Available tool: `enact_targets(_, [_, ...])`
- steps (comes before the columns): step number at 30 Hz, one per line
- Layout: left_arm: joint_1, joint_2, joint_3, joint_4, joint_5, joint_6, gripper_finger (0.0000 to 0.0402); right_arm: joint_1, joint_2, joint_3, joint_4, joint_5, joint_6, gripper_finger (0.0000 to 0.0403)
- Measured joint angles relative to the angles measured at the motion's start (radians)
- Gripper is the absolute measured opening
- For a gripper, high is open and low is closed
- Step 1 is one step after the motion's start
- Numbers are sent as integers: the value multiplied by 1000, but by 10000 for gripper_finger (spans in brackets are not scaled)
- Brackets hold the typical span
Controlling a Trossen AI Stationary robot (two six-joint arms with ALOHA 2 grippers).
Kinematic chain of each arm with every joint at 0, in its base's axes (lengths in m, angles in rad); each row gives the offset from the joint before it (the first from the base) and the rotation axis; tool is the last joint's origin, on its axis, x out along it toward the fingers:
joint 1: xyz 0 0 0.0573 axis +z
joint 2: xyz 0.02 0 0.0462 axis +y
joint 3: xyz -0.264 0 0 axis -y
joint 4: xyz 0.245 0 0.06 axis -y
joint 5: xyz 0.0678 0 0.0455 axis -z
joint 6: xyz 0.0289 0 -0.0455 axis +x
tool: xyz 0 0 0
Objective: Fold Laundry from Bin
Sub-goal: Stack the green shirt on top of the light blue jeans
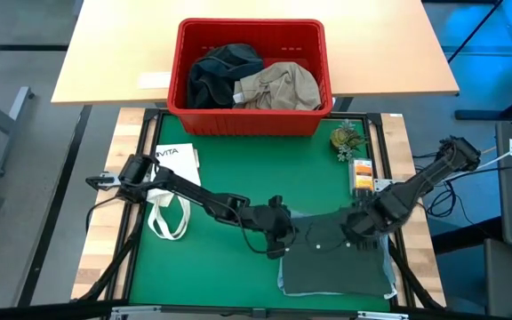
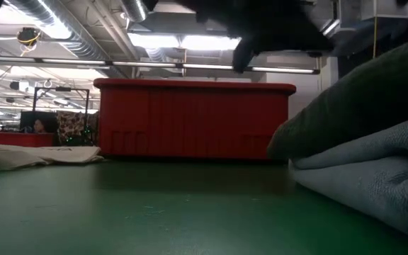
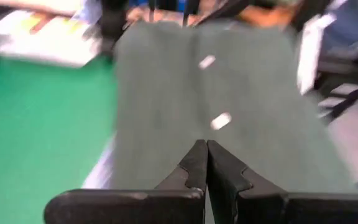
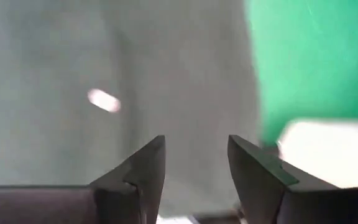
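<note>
A folded dark grey-green garment (image 1: 338, 264) lies flat at the near right of the green mat, on top of a light blue piece (image 2: 374, 180) whose edges stick out beneath it. My left gripper (image 3: 206, 148) is shut and hovers over the garment's far left corner. Over its far right part, my right gripper (image 4: 196, 149) points down, open and with nothing between its fingers. The red bin (image 1: 251, 117) stands at the far edge. In it lie a dark garment (image 1: 220, 76) and a khaki one (image 1: 281, 86).
A white tote bag (image 1: 171, 190) with loop handles lies on the mat's left side. A small green thing (image 1: 347, 139) and an orange and yellow packet (image 1: 361, 174) sit at the far right. A wooden tabletop (image 1: 114, 53) extends behind the bin.
</note>
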Motion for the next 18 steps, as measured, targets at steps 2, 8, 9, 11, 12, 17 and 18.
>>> enact_targets(2, [-14, 4, 0, 69, 10, -2, 0, 53, 0, 9, 97, 2, 22, 174])
enact_targets(8, [-65, 10, 0, 201, -14, -2, 0, 229, 24, 9, 351, 115, 88, 174])
enact_targets(9, [-75, 10, 0, 218, -32, -2, 0, 255, 35, 9, 372, 147, 102, 174])
enact_targets(11, [-103, 23, 1, 278, -87, -1, 0, 300, 61, 9, 404, 209, 117, 174])
enact_targets(12, [-118, 32, 1, 310, -110, 4, 0, 320, 75, 9, 419, 234, 126, 174])
enact_targets(17, [-171, 91, 1, 452, -169, 30, 0, 388, 160, 8, 503, 287, 135, 174])
enact_targets(18, [-177, 102, 1, 474, -181, 29, 0, 396, 174, 8, 524, 286, 135, 174])
